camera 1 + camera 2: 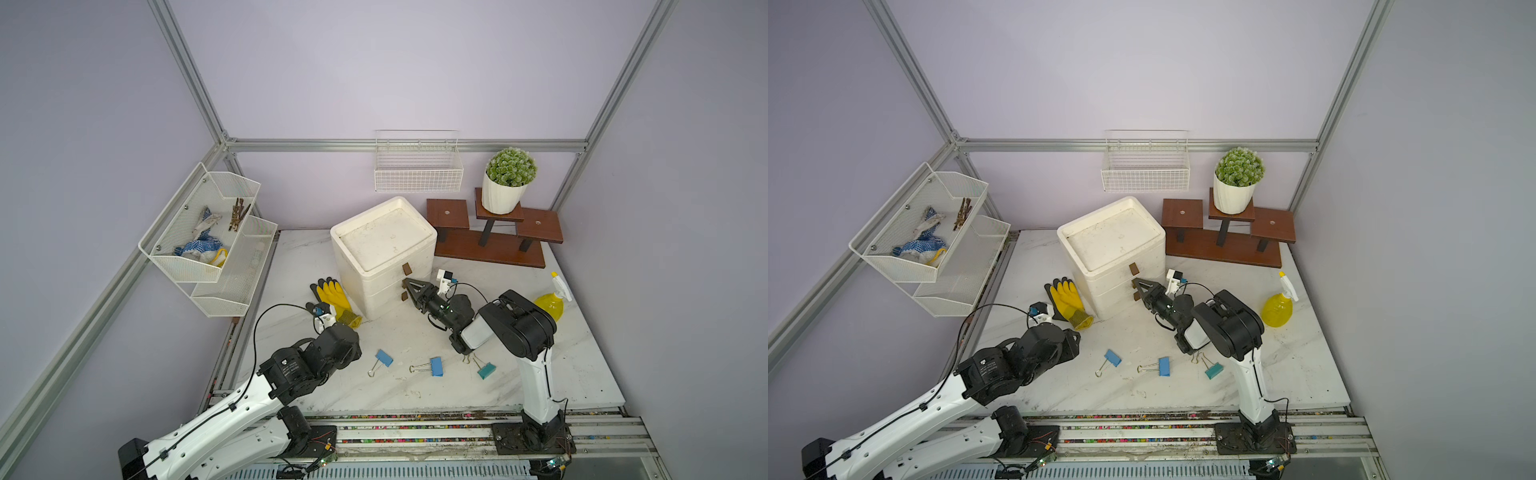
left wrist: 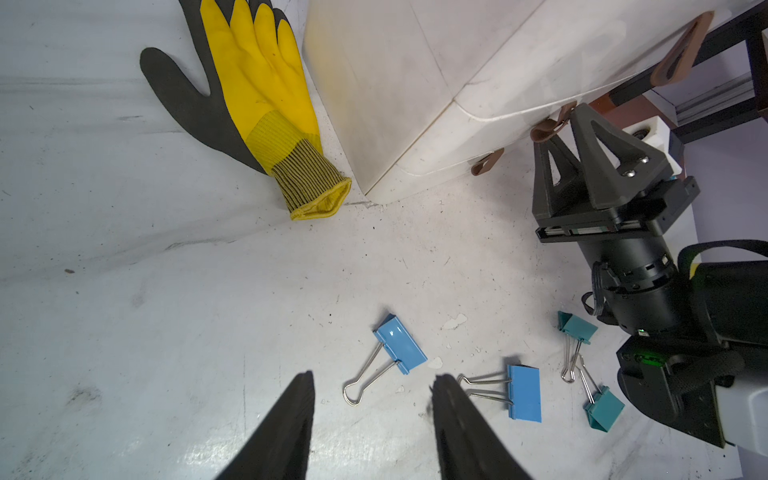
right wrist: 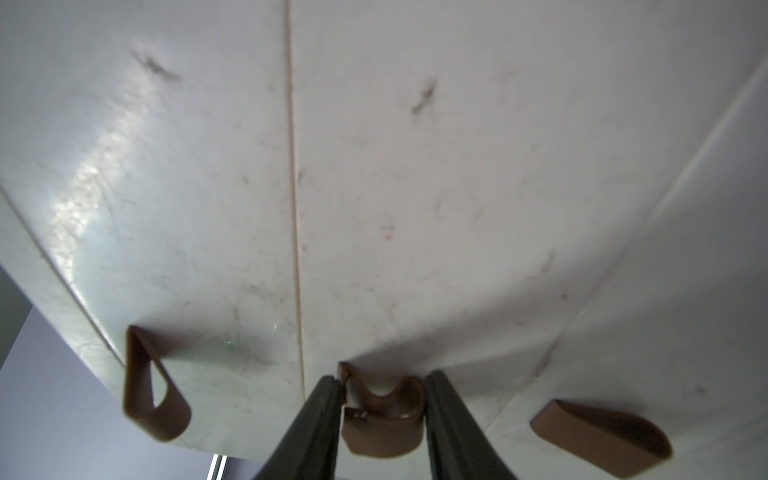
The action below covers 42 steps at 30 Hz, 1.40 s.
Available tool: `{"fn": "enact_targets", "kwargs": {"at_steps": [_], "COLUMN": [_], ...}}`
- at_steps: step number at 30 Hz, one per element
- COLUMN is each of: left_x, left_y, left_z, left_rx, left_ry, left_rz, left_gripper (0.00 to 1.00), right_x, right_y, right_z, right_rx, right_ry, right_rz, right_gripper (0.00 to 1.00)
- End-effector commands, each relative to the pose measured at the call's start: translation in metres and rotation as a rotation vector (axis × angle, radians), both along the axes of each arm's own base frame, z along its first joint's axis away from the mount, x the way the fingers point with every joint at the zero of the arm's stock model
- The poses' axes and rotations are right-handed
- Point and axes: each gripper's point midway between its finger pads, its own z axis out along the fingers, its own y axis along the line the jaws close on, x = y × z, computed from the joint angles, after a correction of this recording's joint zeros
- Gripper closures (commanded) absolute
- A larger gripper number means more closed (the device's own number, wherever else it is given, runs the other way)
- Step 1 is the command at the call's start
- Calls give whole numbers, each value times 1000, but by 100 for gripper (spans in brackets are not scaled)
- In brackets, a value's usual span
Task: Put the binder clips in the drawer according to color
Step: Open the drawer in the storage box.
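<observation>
The white drawer chest point(image 1: 382, 266) stands mid-table with all three drawers closed. My right gripper point(image 1: 405, 284) reaches to its front and, in the right wrist view, is closing on the middle brown tab handle point(image 3: 382, 415), which is crumpled between the fingers. On the table in front lie two blue binder clips point(image 2: 401, 345) point(image 2: 524, 392) and two teal ones point(image 2: 577, 326) point(image 2: 604, 409). In a top view one teal clip point(image 1: 486, 370) shows; the other is mostly under the right arm. My left gripper point(image 2: 374, 376) hovers open just short of the blue clips, holding nothing.
A yellow-and-black glove point(image 1: 332, 295) lies against the chest's left side. A yellow spray bottle point(image 1: 550, 303) stands at the right. Behind are a wooden stand point(image 1: 490, 249) with a potted plant, a wall wire basket point(image 1: 417, 166) and mesh shelves point(image 1: 208, 224) at left.
</observation>
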Motion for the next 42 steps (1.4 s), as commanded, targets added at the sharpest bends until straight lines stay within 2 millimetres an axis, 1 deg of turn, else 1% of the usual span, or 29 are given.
{"fn": "enact_targets", "kwargs": {"at_steps": [1, 4, 11, 14, 17, 22, 25, 28, 32, 33, 34, 38, 42], "left_x": [4, 4, 3, 4, 4, 5, 5, 4, 2, 2, 2, 3, 4], "left_y": [-3, -3, -3, -3, -3, -1, -1, -1, 0, 0, 0, -6, -12], "left_z": [9, 9, 7, 7, 9, 8, 7, 3, -4, -5, -6, -11, -17], "left_rx": [-24, -25, -28, -29, -30, -27, -36, -56, -76, -80, -83, -102, -115], "left_ry": [-27, -26, -23, -24, -28, -32, -33, -27, -13, -10, -7, 12, 31], "left_rz": [3, 0, 4, 4, 6, 15, 24, 33, 55, 61, 66, 62, 56], "left_gripper": [50, 50, 50, 50, 50, 50, 49, 48, 47, 47, 47, 47, 47], "right_x": [-4, -4, -8, -12, -21, -41, -56, -69, -85, -88, -92, -99, -103], "right_y": [8, 5, -6, -13, -22, -30, -39, -49, -57, -58, -61, -71, -74], "right_z": [2, 0, 2, 3, 3, 8, 11, 11, 14, 10, 19, 21, 19], "right_rx": [15, 13, -14, -38, -68, -109, -130, -156, -175, -187, -177, -221, -246], "right_ry": [-18, -7, 12, 31, 51, 65, 76, 88, 92, 104, 89, 93, 111], "right_rz": [12, -6, -46, -70, -87, -78, -85, -88, -75, -74, -77, -99, -102], "right_gripper": [68, 80, 100, 100, 100, 100, 100, 100, 100, 100, 100, 100, 100]}}
